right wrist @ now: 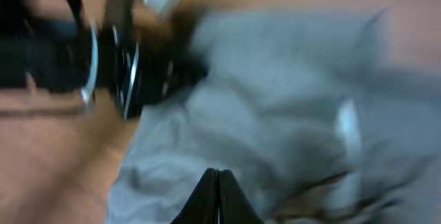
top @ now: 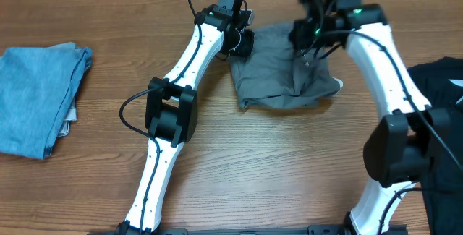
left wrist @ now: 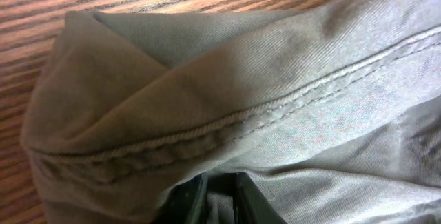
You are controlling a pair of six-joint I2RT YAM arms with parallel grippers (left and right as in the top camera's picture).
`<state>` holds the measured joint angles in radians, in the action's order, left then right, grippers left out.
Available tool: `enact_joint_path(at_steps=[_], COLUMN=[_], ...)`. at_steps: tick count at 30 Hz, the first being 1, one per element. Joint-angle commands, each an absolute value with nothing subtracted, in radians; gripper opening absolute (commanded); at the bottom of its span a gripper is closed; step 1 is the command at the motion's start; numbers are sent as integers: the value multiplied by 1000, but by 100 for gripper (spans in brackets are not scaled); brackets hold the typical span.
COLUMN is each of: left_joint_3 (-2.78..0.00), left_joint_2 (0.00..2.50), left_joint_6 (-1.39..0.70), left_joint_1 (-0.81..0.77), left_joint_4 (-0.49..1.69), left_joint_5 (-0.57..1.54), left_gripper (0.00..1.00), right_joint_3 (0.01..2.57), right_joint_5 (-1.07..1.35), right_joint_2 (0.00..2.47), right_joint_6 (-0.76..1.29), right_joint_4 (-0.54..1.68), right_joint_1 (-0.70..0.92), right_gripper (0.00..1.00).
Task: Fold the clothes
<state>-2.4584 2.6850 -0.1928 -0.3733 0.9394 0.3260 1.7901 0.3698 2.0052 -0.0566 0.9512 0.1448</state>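
Observation:
The clothes, a pair of medium-grey shorts (top: 278,69), lie crumpled at the back middle of the wooden table. My left gripper (top: 244,45) is at their left edge. In the left wrist view its jaws (left wrist: 219,182) stand nearly together around a fold of grey cloth (left wrist: 275,65) just below a stitched seam. My right gripper (top: 307,40) hovers over the right part of the shorts. In the blurred right wrist view its fingertips (right wrist: 218,176) are pressed together above the cloth (right wrist: 275,100), with nothing seen between them.
A light-blue folded garment (top: 40,97) lies at the table's left side. A black shirt (top: 441,119) lies at the right edge, partly under the right arm. The left arm's black wrist (right wrist: 103,58) shows blurred in the right wrist view.

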Motion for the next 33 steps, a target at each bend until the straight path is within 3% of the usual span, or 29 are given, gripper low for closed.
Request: enact_joint_path(at_steps=[1, 3, 7, 18, 20, 23, 25, 26, 29, 31, 33], left_joint_3=[-2456, -2456, -2456, -2582, -2721, -2836, -2832, -2809, -2725, -2692, -2695], left_joint_2=[2723, 2723, 2723, 2698, 2672, 2658, 2661, 2662, 2662, 2662, 2655], left_joint_6=[-203, -203, -203, -206, -210, -279, -320, -323, -321, -310, -291], left_joint_1=[-366, -366, -365, -364, -363, -342, -315, -302, -291, -295, -308], left_joint_4=[938, 938, 941, 1008, 1088, 1237, 1348, 1386, 1436, 1513, 1576], left_joint_5=[281, 281, 281, 347, 348, 321, 305, 308, 361, 482, 508], left_gripper=[18, 19, 20, 24, 32, 52, 75, 81, 85, 76, 75], right_joint_3=[1633, 1539, 1523, 1477, 1477, 1454, 1403, 1380, 1356, 1347, 1347], right_joint_5=[361, 215, -17, 73, 73, 89, 122, 126, 127, 137, 137], right_joint_2=[2022, 2022, 2022, 2022, 2022, 2022, 2022, 2022, 2022, 2022, 2022], right_joint_6=[-60, -59, -51, 39, 39, 38, 39, 39, 39, 39, 39], right_joint_4=[887, 829, 930, 916, 917, 882, 820, 799, 790, 792, 790], right_joint_1=[174, 168, 117, 46, 46, 46, 46, 46, 46, 46, 46], right_gripper=[4, 4, 4, 4, 4, 4, 6, 7, 9, 11, 12])
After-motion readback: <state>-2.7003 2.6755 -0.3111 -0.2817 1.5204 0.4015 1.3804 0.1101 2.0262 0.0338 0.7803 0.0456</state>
